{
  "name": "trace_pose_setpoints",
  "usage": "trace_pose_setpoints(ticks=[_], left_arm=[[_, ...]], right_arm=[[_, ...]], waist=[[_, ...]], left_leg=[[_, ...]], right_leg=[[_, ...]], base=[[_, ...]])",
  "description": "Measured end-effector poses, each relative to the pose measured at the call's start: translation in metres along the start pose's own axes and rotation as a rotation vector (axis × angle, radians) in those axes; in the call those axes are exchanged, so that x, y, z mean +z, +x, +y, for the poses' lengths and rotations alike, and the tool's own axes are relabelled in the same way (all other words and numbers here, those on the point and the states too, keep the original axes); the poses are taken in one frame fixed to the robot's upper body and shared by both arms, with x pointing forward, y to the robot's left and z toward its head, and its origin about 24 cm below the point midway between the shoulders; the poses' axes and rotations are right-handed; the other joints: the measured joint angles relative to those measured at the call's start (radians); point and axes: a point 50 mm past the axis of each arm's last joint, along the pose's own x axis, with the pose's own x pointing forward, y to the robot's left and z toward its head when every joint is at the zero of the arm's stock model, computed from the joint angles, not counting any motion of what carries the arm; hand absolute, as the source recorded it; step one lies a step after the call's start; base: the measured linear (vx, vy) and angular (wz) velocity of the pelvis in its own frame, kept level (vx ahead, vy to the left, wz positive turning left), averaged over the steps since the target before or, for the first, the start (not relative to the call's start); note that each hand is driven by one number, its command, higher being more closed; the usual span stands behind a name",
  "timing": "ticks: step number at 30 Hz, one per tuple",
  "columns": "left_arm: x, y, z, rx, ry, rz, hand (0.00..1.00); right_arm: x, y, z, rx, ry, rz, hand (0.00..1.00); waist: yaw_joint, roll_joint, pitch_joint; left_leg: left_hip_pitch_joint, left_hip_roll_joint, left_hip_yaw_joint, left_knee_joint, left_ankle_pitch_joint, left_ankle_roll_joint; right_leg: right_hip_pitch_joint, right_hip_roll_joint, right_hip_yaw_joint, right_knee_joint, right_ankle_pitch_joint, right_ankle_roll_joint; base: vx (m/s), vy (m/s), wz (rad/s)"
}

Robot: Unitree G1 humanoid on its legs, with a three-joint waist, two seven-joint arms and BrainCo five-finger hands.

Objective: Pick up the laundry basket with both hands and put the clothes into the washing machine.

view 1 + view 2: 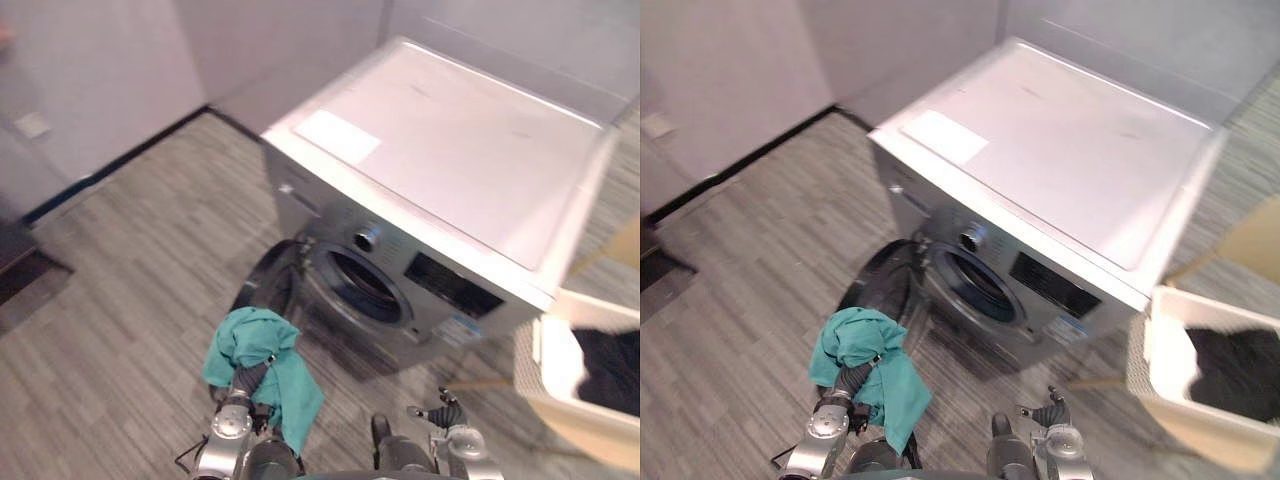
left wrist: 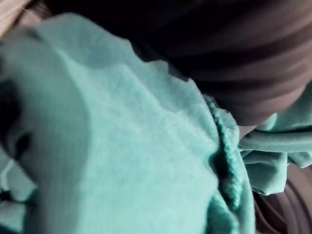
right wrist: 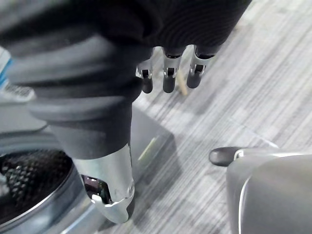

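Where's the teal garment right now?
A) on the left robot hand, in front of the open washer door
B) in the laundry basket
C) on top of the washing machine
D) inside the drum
A: the teal garment hangs bunched over the left robot hand, just in front of the washing machine, beside its open door.

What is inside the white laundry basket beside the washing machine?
A dark garment lies in the laundry basket. It covers the bottom, so anything beneath it cannot be seen.
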Motion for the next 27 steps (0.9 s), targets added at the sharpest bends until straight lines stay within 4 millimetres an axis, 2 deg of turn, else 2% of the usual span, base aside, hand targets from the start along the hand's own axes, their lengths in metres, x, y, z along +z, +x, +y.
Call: trace_pose_setpoints(ticks=[2,4,7,8,9,10,12,14,16,17,18,19,21,22,23,24,25,27], left_arm=[[0.004,0.003,0.001,-0.002,0.009,-0.013,1.00],[0.007,0.006,0.001,-0.003,0.010,-0.016,1.00],[0.006,0.006,0.000,-0.004,0.011,-0.013,1.00],[0.003,0.004,0.000,-0.005,0.008,-0.001,1.00],[-0.001,0.002,-0.002,-0.007,0.003,0.011,1.00],[-0.002,0.002,-0.002,-0.007,0.003,0.016,1.00],[-0.006,0.002,-0.002,-0.004,0.002,0.034,1.00],[-0.007,0.002,-0.001,0.017,0.000,0.036,1.00],[-0.006,0.002,0.000,0.029,-0.007,0.030,1.00],[0.002,0.007,0.001,0.038,-0.015,0.010,1.00],[0.007,0.009,0.002,0.043,-0.019,-0.006,1.00],[0.021,0.014,0.007,0.065,-0.019,-0.052,1.00],[0.053,0.023,0.009,0.081,-0.037,-0.154,1.00],[0.069,0.026,0.011,0.100,-0.057,-0.206,1.00],[0.081,0.028,0.013,0.118,-0.068,-0.242,1.00],[0.088,0.030,0.013,0.121,-0.072,-0.263,1.00],[0.110,0.034,0.013,0.127,-0.078,-0.324,1.00],[0.139,0.037,0.012,0.137,-0.090,-0.403,1.00]], right_arm=[[-0.004,0.000,-0.007,-0.014,-0.014,0.010,0.00],[-0.010,-0.001,-0.012,-0.023,-0.022,0.026,0.00],[-0.011,-0.001,-0.014,-0.029,-0.025,0.026,0.00],[-0.012,-0.001,-0.016,-0.034,-0.028,0.029,0.00],[-0.012,0.000,-0.021,-0.044,-0.034,0.026,0.00],[-0.009,0.001,-0.022,-0.047,-0.036,0.020,0.00],[-0.005,0.003,-0.025,-0.059,-0.030,0.012,0.00],[0.001,0.005,-0.028,-0.070,-0.025,0.000,0.00],[0.006,0.006,-0.032,-0.092,-0.027,-0.017,0.00],[0.014,0.008,-0.030,-0.091,-0.022,-0.041,0.00],[0.018,0.008,-0.028,-0.085,-0.021,-0.058,0.00],[0.023,0.007,-0.025,-0.078,-0.018,-0.082,0.00],[0.044,0.009,-0.022,-0.076,0.012,-0.146,0.00],[0.064,0.010,-0.022,-0.084,0.027,-0.208,0.00],[0.084,0.009,-0.021,-0.094,0.042,-0.278,0.00],[0.094,0.008,-0.021,-0.099,0.048,-0.314,0.00],[0.116,0.004,-0.022,-0.111,0.069,-0.390,0.00],[0.136,0.000,-0.022,-0.115,0.099,-0.457,0.00]], waist=[[-0.030,0.020,-0.002],[-0.038,0.031,-0.003],[-0.037,0.035,0.001],[-0.027,0.046,0.005],[-0.014,0.069,0.010],[-0.015,0.060,0.018],[-0.013,0.059,0.021],[-0.012,0.051,0.028],[-0.005,0.067,0.038],[0.002,0.047,0.072],[0.001,0.034,0.084],[0.004,0.014,0.106],[0.012,0.001,0.168],[0.017,0.002,0.186],[0.017,0.002,0.200],[0.015,0.002,0.217],[0.011,0.007,0.252],[0.011,0.005,0.266]], left_leg=[[0.011,-0.002,-0.004,-0.004,0.002,0.000],[0.028,0.009,-0.026,0.010,0.002,-0.001],[-0.034,0.075,-0.039,0.240,-0.010,-0.019],[-0.067,0.115,-0.062,0.367,-0.009,-0.018],[-0.106,0.150,-0.118,0.483,0.000,-0.010],[-0.138,0.151,-0.157,0.521,0.003,-0.007],[-0.154,0.081,-0.278,0.461,-0.083,-0.010],[-0.153,0.029,-0.354,0.338,-0.089,-0.010],[-0.131,0.006,-0.413,0.178,-0.061,-0.039],[-0.132,-0.007,-0.384,0.198,-0.056,-0.048],[-0.149,-0.019,-0.374,0.220,-0.070,-0.031],[-0.207,-0.029,-0.362,0.299,-0.097,-0.023],[-0.299,-0.029,-0.340,0.403,-0.122,-0.009],[-0.373,-0.013,-0.319,0.484,-0.155,-0.002],[-0.432,0.002,-0.305,0.562,-0.201,0.009],[-0.455,0.004,-0.300,0.605,-0.220,0.015],[-0.518,0.012,-0.296,0.702,-0.266,0.024],[-0.626,0.029,-0.295,0.803,-0.303,0.025]], right_leg=[[0.014,-0.004,-0.083,-0.003,0.007,-0.006],[0.038,0.011,-0.062,-0.020,0.007,-0.006],[0.053,0.030,-0.015,-0.019,-0.004,-0.021],[0.054,0.049,0.020,-0.014,-0.018,-0.029],[0.071,0.068,0.052,-0.012,-0.027,-0.040],[0.073,0.071,0.067,-0.011,-0.030,-0.041],[0.065,0.058,0.131,-0.004,-0.035,-0.038],[0.048,0.044,0.174,0.025,-0.048,-0.020],[-0.010,0.052,0.203,0.114,-0.089,0.011],[-0.058,0.028,0.210,0.216,-0.123,0.036],[-0.082,0.008,0.196,0.253,-0.131,0.044],[-0.139,-0.013,0.193,0.319,-0.144,0.055],[-0.237,-0.026,0.187,0.412,-0.145,0.055],[-0.321,-0.026,0.193,0.480,-0.150,0.057],[-0.389,-0.027,0.204,0.547,-0.180,0.065],[-0.415,-0.035,0.204,0.583,-0.202,0.069],[-0.486,-0.052,0.210,0.674,-0.239,0.075],[-0.600,-0.054,0.222,0.772,-0.267,0.071]], base=[[0.06,-0.030,-0.27],[0.08,-0.096,-0.32],[0.02,-0.118,-0.52],[0.00,-0.050,-0.83],[0.03,0.000,-0.84],[0.06,0.066,-0.70],[0.07,0.096,-0.61],[0.05,0.163,-0.67],[0.03,0.235,-0.74],[0.00,0.161,-0.44],[-0.02,0.177,-0.32],[0.00,0.179,-0.08],[-0.07,0.176,-0.19],[-0.19,0.130,-0.51],[-0.17,0.097,-0.56],[-0.22,0.102,-0.40],[-0.19,0.073,-0.15],[-0.19,0.061,-0.10]])
